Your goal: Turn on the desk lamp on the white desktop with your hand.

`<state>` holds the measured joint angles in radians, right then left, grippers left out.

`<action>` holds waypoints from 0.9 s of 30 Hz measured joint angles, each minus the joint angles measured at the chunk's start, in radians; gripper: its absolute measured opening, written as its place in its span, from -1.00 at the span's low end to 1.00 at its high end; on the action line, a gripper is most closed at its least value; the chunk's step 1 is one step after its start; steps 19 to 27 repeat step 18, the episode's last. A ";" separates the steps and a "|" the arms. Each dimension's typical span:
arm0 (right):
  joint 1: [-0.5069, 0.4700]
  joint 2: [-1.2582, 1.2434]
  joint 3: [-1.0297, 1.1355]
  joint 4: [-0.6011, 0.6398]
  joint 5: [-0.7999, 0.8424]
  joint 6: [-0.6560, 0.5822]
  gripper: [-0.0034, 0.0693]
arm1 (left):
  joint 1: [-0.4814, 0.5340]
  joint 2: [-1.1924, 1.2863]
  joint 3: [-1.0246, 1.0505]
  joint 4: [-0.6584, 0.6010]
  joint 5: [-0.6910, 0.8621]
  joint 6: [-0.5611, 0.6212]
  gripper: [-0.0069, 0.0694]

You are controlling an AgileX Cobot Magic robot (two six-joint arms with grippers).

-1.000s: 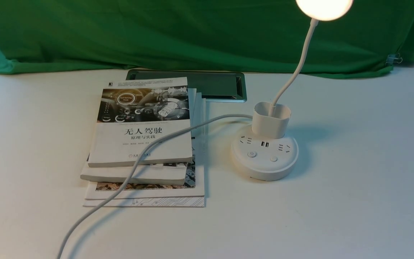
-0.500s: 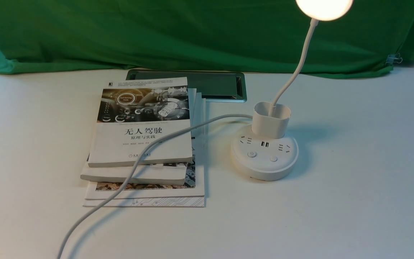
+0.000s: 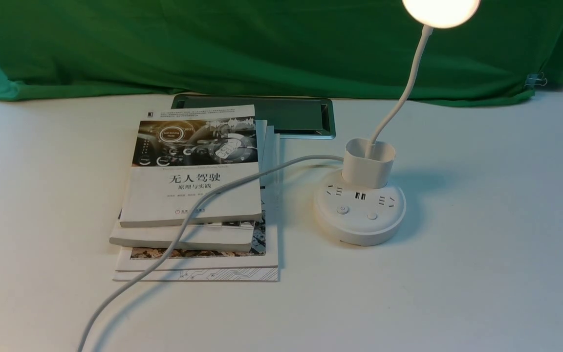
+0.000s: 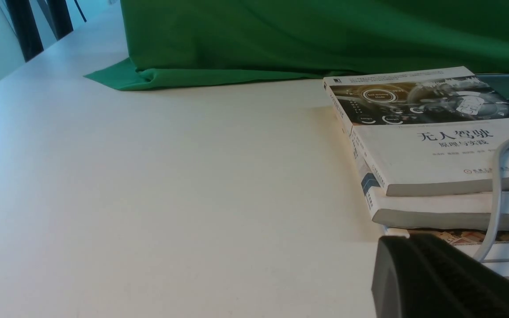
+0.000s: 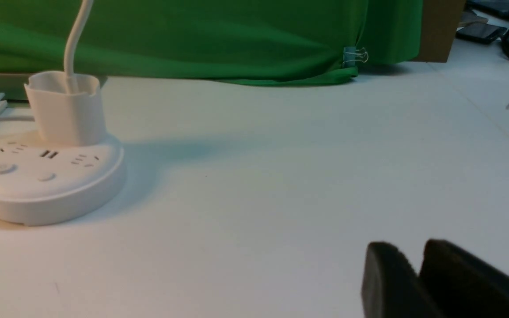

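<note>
Desk lamp [image 3: 359,215] head is lit. Right claw [image 5: 418,278] is partly open and empty; left claw [image 4: 440,278] state can't be told. A repeat button [image 3: 342,209] press risks switching it off.

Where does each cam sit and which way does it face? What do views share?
Front view: between the arms, looking forward over the white desktop at the lit desk lamp, books and green cloth; hardly any robot shows.
Left wrist view: low over the desktop, facing the books; left claw at the edge.
Right wrist view: low, facing the lamp base; right claw tips partly open.
Shared: front and right wrist both show the lamp; front and left wrist the books.
</note>
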<state>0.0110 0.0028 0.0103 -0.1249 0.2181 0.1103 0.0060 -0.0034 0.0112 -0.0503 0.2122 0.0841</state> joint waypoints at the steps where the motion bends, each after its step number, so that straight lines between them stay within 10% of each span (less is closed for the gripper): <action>1: 0.000 0.000 0.000 0.000 0.000 0.000 -0.41 | 0.000 0.000 0.000 0.000 0.000 0.000 -0.76; 27: 0.000 0.000 0.000 -0.001 0.000 0.000 -0.29 | 0.000 0.000 0.000 0.000 0.000 0.000 -0.76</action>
